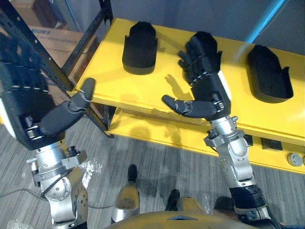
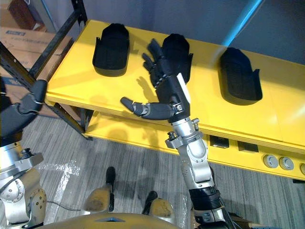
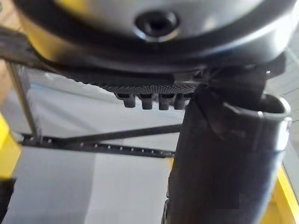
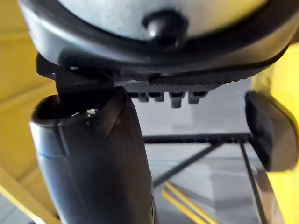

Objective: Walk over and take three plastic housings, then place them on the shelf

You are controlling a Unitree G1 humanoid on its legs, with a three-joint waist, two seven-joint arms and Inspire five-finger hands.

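Three black plastic housings lie in a row on the yellow table top [image 1: 109,71]: the left housing [image 1: 139,47], the middle housing [image 2: 181,52] and the right housing [image 1: 269,74]. My right hand [image 1: 206,83] is open, its straight fingers stretched over the near part of the middle housing and its thumb pointing left; whether it touches I cannot tell. One housing [image 4: 268,130] also lies past that hand's fingers in the right wrist view. My left hand [image 1: 28,105] is open and holds nothing, off the table's left corner, with its thumb [image 1: 66,112] pointing at the edge.
A black metal rack [image 1: 28,43] stands at the left with cardboard boxes [image 1: 52,38] behind it. Under the top runs a lower yellow shelf [image 1: 152,131]. Round grey parts sit on the lower shelf at the right. Grey carpet [image 1: 157,167] lies below.
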